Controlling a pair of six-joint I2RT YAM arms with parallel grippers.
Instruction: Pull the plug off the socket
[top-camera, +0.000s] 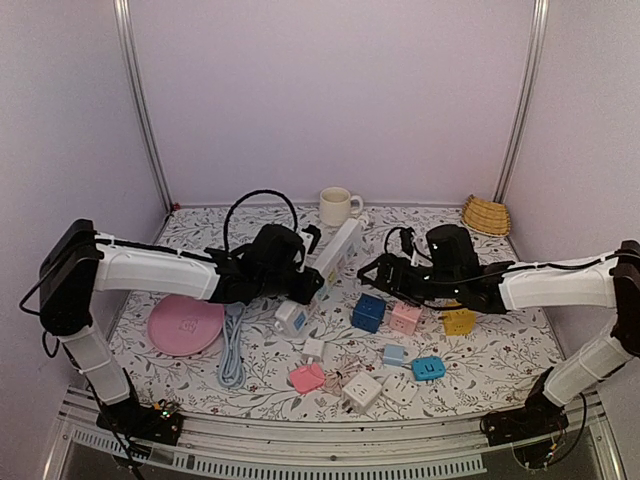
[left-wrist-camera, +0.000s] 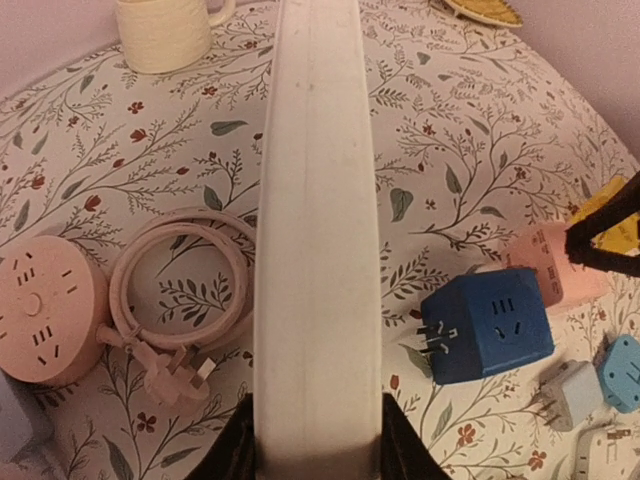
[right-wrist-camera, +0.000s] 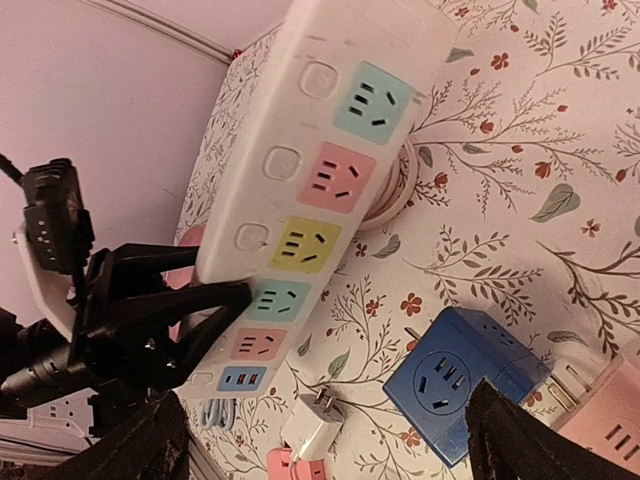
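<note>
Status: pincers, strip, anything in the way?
Left pincer shut on power strip, raised and tilted. Right pincer open, empty, beside it. Visible sockets all empty, no plug seen. Blue cube adapter close under right pincer.

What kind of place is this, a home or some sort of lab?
Most likely a robot test booth, not a home: plain walls and metal frame posts enclose a table with a floral cover, and loose plug adapters lie scattered near a power strip.
</note>
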